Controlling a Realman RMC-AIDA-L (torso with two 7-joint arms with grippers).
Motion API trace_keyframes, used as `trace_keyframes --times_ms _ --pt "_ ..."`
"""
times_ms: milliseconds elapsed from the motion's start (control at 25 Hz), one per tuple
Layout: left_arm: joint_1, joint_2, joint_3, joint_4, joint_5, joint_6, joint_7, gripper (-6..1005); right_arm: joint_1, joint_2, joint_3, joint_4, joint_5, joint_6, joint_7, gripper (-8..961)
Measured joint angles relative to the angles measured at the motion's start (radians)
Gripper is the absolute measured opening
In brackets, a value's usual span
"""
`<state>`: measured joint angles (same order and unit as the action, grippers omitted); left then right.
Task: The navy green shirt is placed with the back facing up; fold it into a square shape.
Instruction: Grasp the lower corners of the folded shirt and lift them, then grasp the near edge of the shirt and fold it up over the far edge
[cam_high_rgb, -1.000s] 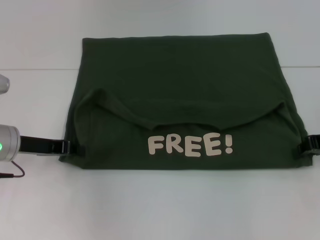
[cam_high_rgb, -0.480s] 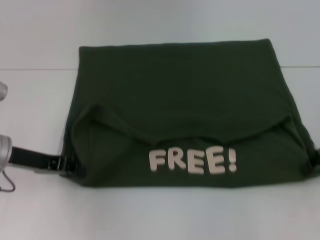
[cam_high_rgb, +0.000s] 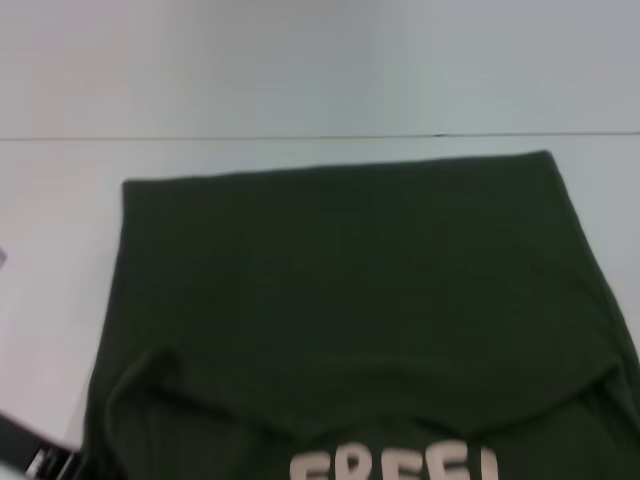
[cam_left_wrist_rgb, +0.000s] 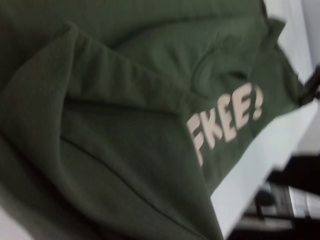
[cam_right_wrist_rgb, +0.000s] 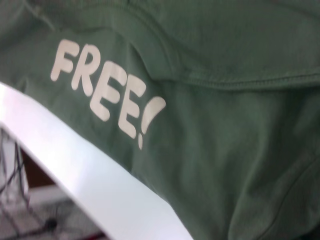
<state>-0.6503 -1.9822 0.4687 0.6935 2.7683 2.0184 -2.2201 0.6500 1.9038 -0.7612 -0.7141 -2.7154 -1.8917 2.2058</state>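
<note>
I'm seeing only sliver of left gripper (cam_high_rgb: 40, 458) at near-left corner of head view, touching shirt's edge — can't tell its finger state. Right gripper showing at right edge of left wrist view, at shirt's corner. Navy green shirt (cam_high_rgb: 350, 310) lying across white table (cam_high_rgb: 300, 70), spreading away from left gripper toward far side; sleeves and collar part turned in, "FREE!" print (cam_right_wrist_rgb: 105, 90) facing up. I'm judging fold partway — shape wide rectangle, further fold remaining before square.

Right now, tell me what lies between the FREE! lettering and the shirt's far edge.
Only the navy green shirt's own cloth: a curved fold line just past the lettering, then plain fabric, as the head view shows.
</note>
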Motion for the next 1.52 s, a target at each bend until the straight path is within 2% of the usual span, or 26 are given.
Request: trace_keyframes --times_ms 120,280,480,640,840,920,1120,1240,1520 --pt "0.005 -0.005 0.035 0.001 0.057 0.032 0.004 13 -0.007 0.019 0.0 0.01 -0.055 -0.029 -0.049 52" --pt "0.011 -0.014 0.067 0.0 0.078 0.035 0.005 13 -0.007 0.032 0.009 0.013 -0.077 -0.018 -0.06 52" --pt "-0.003 -0.004 0.002 -0.004 0.025 0.03 0.008 13 0.012 0.03 0.094 0.012 -0.063 0.003 -0.051 53" --pt "-0.028 0.022 -0.109 -0.01 -0.002 0.025 0.002 13 0.033 -0.001 0.25 0.022 -0.031 -0.001 -0.04 53" --pt "-0.056 0.046 -0.218 -0.012 -0.042 -0.001 -0.025 13 0.033 -0.048 0.34 0.052 0.117 0.026 0.012 52" --pt "-0.059 0.055 -0.265 -0.014 -0.088 -0.038 -0.046 13 0.022 -0.069 0.369 0.075 0.217 0.089 0.043 52" --pt "-0.052 0.065 -0.365 -0.027 -0.185 -0.171 -0.075 14 0.012 -0.073 0.389 0.108 0.327 0.199 0.062 53" --pt "-0.035 0.06 -0.389 -0.059 -0.249 -0.294 -0.08 14 0.007 -0.051 0.395 0.134 0.398 0.307 0.04 53" --pt "-0.001 0.027 -0.387 -0.153 -0.423 -0.551 -0.019 14 0.005 0.056 0.392 0.156 0.507 0.568 -0.052 53"
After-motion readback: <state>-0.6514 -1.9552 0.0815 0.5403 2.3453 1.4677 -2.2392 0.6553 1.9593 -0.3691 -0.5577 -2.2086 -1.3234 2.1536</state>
